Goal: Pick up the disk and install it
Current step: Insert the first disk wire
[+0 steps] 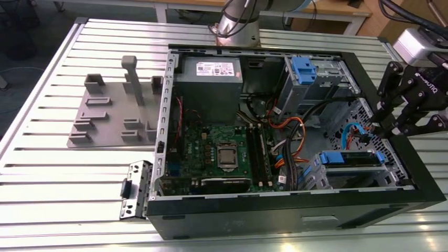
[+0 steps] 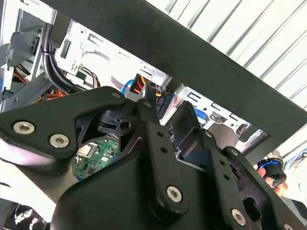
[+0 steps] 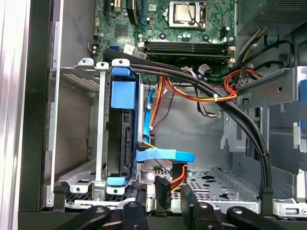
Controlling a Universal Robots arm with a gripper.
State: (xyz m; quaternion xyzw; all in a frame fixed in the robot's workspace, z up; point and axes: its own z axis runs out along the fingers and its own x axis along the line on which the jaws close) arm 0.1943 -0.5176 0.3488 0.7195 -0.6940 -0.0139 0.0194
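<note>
The disk (image 1: 350, 158) sits on edge inside the lower drive cage (image 1: 329, 177) of the open computer case, its blue carrier (image 3: 123, 95) framing the dark drive body (image 3: 125, 143). My gripper (image 1: 386, 130) hangs over the case wall at the exterior view's right, just outside that cage. Its fingers (image 3: 139, 197) stand apart, open, with nothing gripped. A black power plug on red, yellow and orange wires (image 3: 164, 188) lies beyond the fingertips, between them in the first wrist view. The disk is a short way from the gripper (image 3: 163, 205) and apart from it.
A grey power supply box (image 1: 208, 79) fills the back of the case. A bare blue bracket (image 1: 303, 68) sits in the upper cage. The motherboard (image 1: 217, 152), thick black cables (image 3: 230, 115) and a blue data cable (image 3: 165, 155) crowd the inside. A grey fixture plate (image 1: 115, 113) lies on the slatted table (image 1: 63, 194).
</note>
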